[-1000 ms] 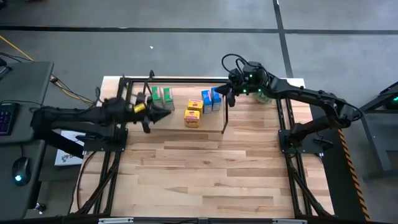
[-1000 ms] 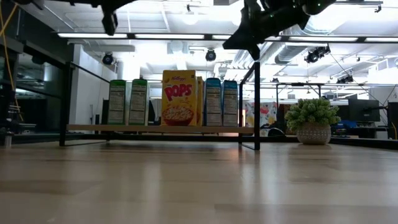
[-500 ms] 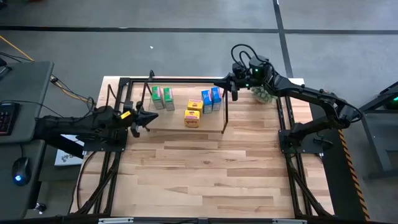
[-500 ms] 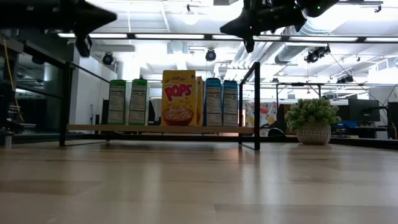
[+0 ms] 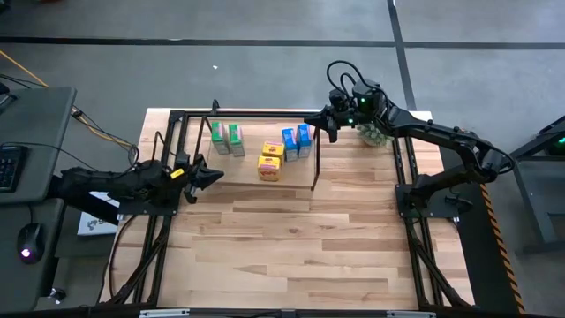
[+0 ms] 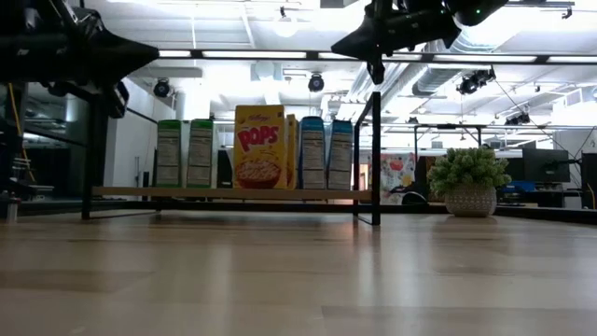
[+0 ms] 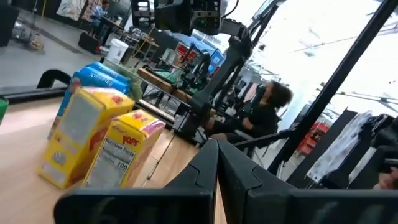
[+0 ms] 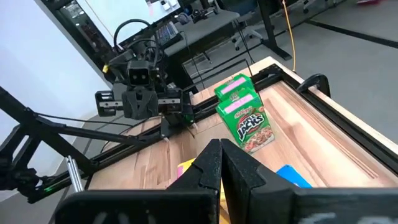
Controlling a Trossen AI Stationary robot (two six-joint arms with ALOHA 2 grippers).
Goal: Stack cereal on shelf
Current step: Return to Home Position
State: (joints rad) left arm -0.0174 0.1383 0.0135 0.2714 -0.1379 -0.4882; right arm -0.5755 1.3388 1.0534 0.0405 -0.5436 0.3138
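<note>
In the lower half of the high view, the pale tabletop [image 5: 291, 247] lies bare. Above it, at centre left, the left gripper [image 5: 205, 176] hangs over the shelf's lower left corner, fingers pressed together on nothing. The shelf [image 5: 256, 113] fills the upper middle. The cereal [image 6: 259, 147] stands upright on its board, green boxes left, yellow in the middle, blue right. Over the shelf's upper right corner the right gripper [image 5: 328, 125] hovers, also closed and empty, near the plant [image 6: 469, 182]. Since a second ago the left gripper has pulled back leftward from the boxes. The right gripper has drawn slightly away from the blue ones, and the rack has slid a little left. Stacking looks finished, and only the retreat seems to remain.
</note>
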